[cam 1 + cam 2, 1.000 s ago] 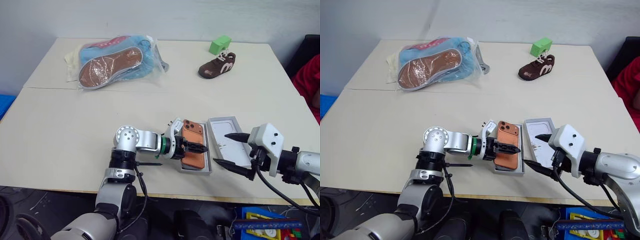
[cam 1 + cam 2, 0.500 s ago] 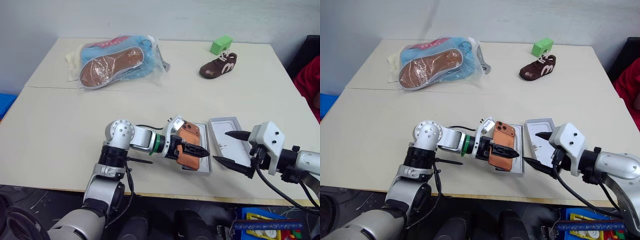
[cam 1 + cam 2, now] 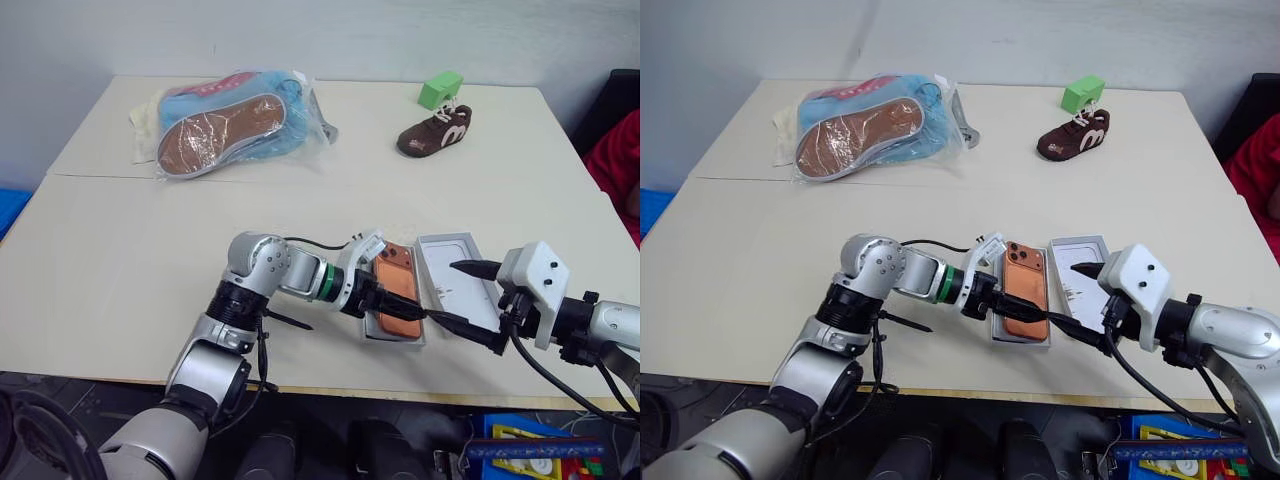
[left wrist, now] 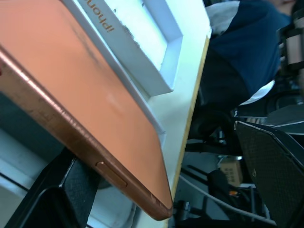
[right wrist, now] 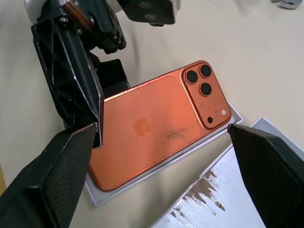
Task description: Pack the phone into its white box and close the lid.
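Note:
The copper-orange phone (image 5: 147, 133) lies lens side up in a shallow white tray (image 3: 396, 341) near the table's front edge. I cannot tell whether that tray is the lid. Right beside it stands the white box (image 3: 458, 256), its grey floor bare. My left gripper (image 3: 395, 303) reaches in from the left and is open. The phone's near end sits between its spread fingers and leans on one finger (image 4: 52, 190), while the other stands well clear. My right gripper (image 3: 441, 292) hovers open over the box's near end, pointing at the phone.
At the back left lies a clear bag with blue slippers (image 3: 225, 120). A small brown shoe (image 3: 433, 132) and a green block (image 3: 440, 88) sit at the back right. The table's front edge (image 3: 400, 385) runs just below both trays. Red cloth (image 3: 620, 160) shows at the right.
My left gripper was shut on the phone above the tray. It rolled its wrist, tilting the phone, then spread its fingers. The phone now rests in the tray. The right gripper kept still.

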